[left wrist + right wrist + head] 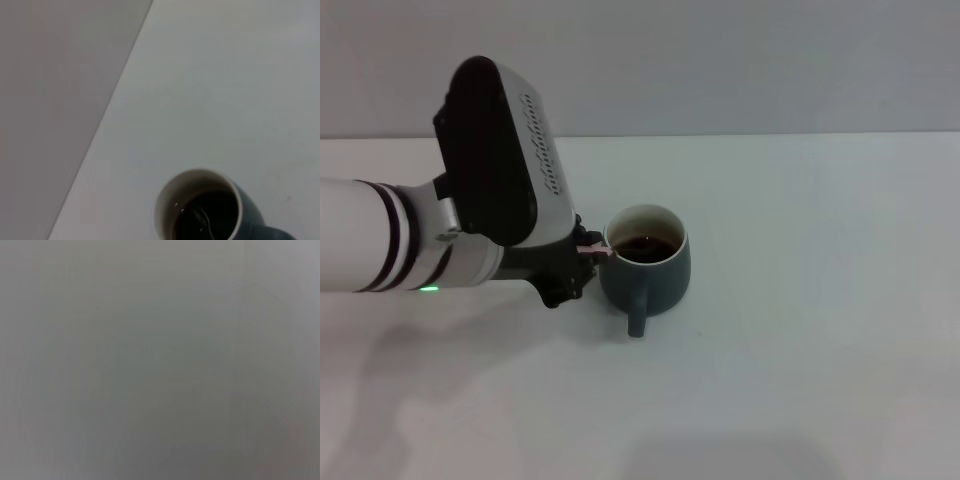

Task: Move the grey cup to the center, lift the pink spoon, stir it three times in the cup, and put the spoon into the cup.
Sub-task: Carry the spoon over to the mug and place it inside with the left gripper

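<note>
Near the table (820, 350) centre, left gripper (582, 262) pinches the pink spoon (592, 250) over the grey cup (660, 280) rim. Bowl dips into dark liquid; stir in small circles, clear of the cream wall, to avoid tipping.

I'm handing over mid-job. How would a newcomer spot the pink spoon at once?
Start at the white table and find the grey cup near its middle, handle toward the robot, dark liquid inside. At the cup's left rim sits the left gripper. The pink spoon is the pale pink sliver between them, the only pink thing among black, grey and white.
</note>
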Available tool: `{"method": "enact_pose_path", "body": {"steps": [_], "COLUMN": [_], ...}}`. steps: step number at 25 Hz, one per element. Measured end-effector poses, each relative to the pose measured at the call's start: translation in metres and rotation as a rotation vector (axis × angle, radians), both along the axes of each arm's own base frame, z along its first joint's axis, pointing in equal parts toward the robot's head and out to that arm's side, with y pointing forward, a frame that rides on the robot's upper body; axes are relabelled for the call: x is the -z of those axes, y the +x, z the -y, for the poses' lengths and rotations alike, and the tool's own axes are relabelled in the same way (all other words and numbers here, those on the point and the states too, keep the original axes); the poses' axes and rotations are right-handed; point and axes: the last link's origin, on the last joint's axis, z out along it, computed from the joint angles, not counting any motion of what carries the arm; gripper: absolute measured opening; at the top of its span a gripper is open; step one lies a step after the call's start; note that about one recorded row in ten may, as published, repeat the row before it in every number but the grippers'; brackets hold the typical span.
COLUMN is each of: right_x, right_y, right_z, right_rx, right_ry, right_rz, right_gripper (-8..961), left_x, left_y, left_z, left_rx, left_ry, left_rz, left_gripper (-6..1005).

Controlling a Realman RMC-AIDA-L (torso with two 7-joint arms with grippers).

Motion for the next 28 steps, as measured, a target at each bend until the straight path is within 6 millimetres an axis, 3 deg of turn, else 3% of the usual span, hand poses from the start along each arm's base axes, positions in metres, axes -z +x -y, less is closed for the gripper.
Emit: {"method": "enact_pose_path", "body": {"steps": [12,18,28], "right_x": [0.000,0.000,0.000], "right_y": [0.001,0.001,0.000], "right_z": [0.003,0.004,0.000], "right_rx": [0.008,0.008,-0.001], "right_ry": [0.002,0.002,0.000], "right_rz": [0.001,0.001,0.001], "right_gripper": [-2,-2,-2], "left_x": [0.001,0.007,-0.003], "left_y": [0.012,0.018,0.006], "left_z": [-0.009,-0.003,0.003], "left_rx": [0.036,0.060,0.027], "left_ry": [0.007,-0.016,0.020], "left_rz": [0.003,0.006,-0.001], "left_gripper": [141,141,139]}}
